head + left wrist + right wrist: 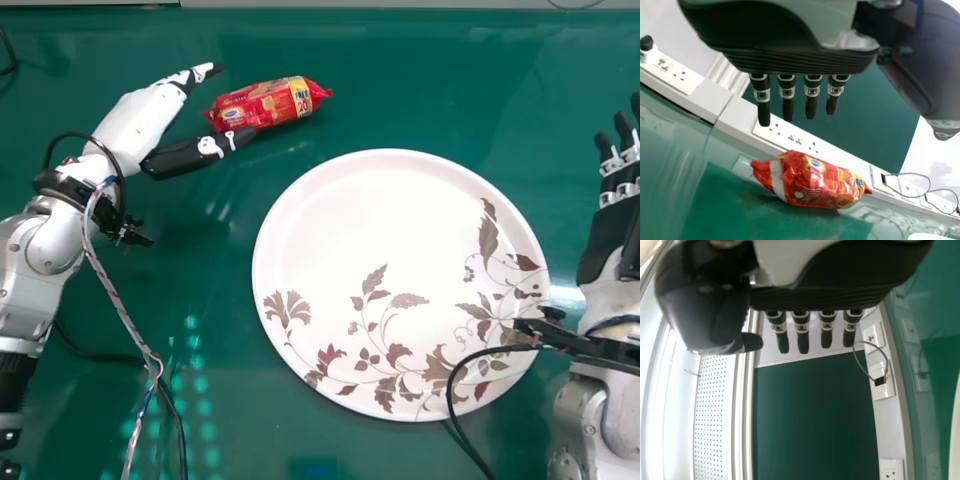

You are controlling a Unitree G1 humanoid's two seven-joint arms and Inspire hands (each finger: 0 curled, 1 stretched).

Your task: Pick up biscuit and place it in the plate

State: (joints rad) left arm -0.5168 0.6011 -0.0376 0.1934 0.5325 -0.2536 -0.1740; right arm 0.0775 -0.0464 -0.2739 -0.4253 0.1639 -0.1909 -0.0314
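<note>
Apparently to pinch, my left hand (138, 118) holds straight fingers and thumb apart at the biscuit's (262, 104) end; my right hand (618, 225), straight-fingered, flanks the plate (350, 220).

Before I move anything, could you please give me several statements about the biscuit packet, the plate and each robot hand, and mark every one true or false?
1. The plate has a pattern of leaves and flowers. True.
2. The biscuit packet is mostly blue. False: it is mostly red, with some yellow.
3. The left robot hand is open near the packet. True.
4. The packet lies on the plate. False: it lies on the green table, outside the plate.
5. The plate is gripped by a robot hand. False: the right robot hand is nearest to it and is open.
</note>
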